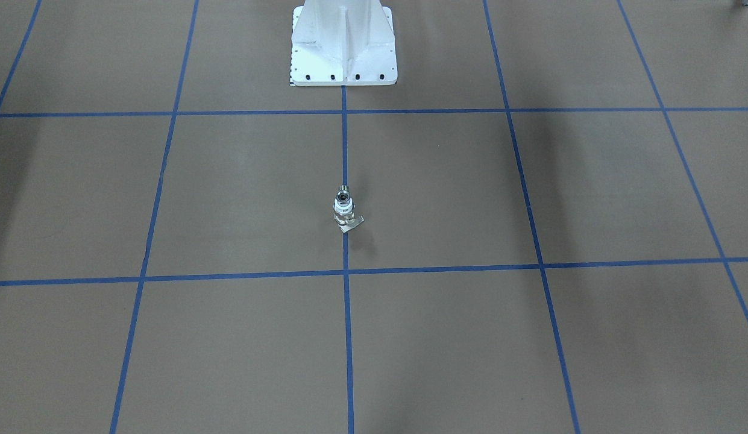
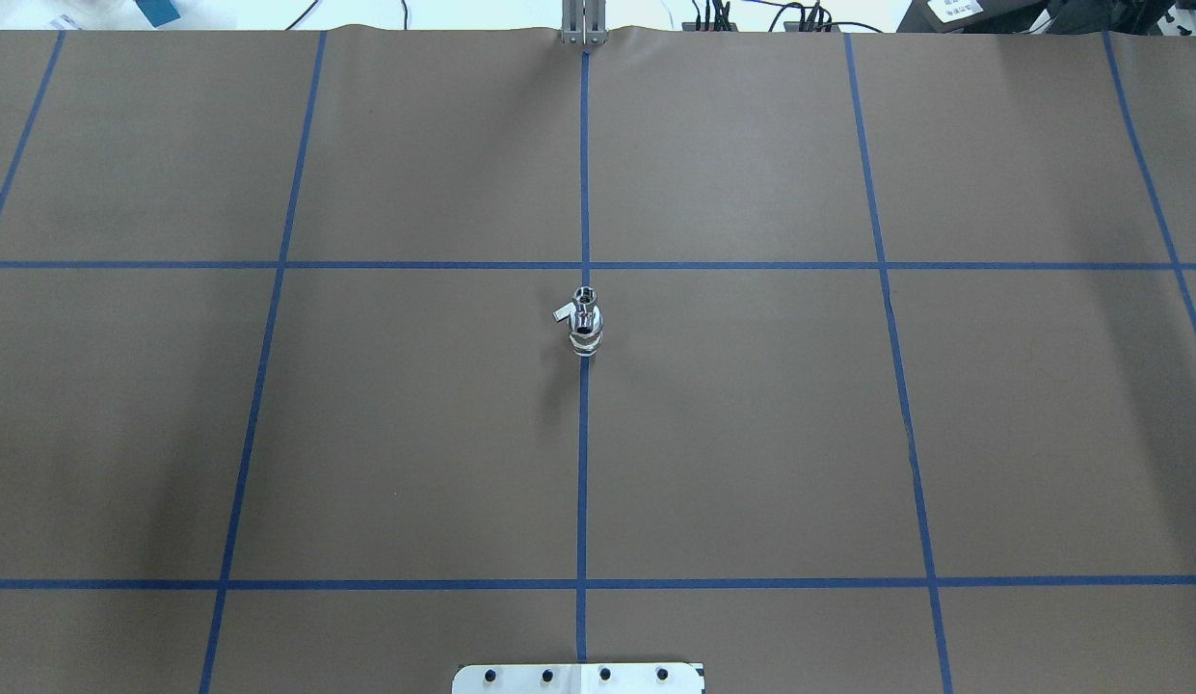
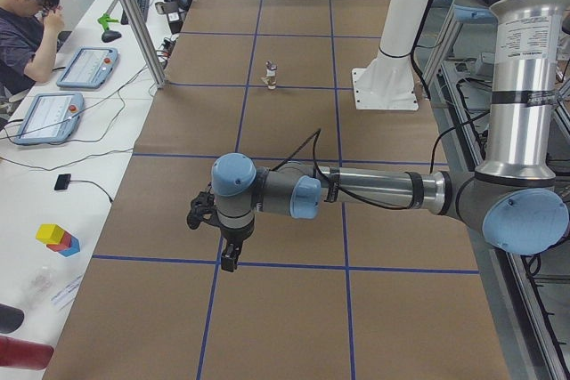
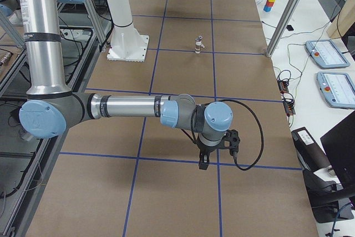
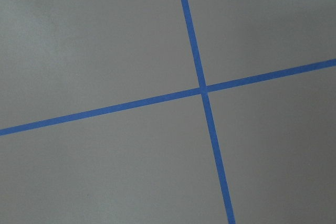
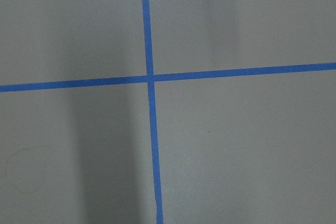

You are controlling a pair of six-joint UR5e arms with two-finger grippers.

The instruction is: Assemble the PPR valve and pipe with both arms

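Both left arm [image 3: 383,189] and right arm [image 4: 127,106] stretch level.

The PPR valve [image 2: 585,330] stands upright on the counter [image 2: 752,434], on the middle tape line [image 2: 582,463]. It is in front of the pedestal [image 1: 343,54] and well apart from it, with the pipe [image 2: 585,296] at its top end. The left arm [image 3: 374,189] reaches over the counter's left end and the right arm [image 4: 127,106] over its right end, both well apart from the valve, with the left fingers [image 3: 230,258] and the right fingers [image 4: 203,161] each above the counter by a crossing of tape lines.
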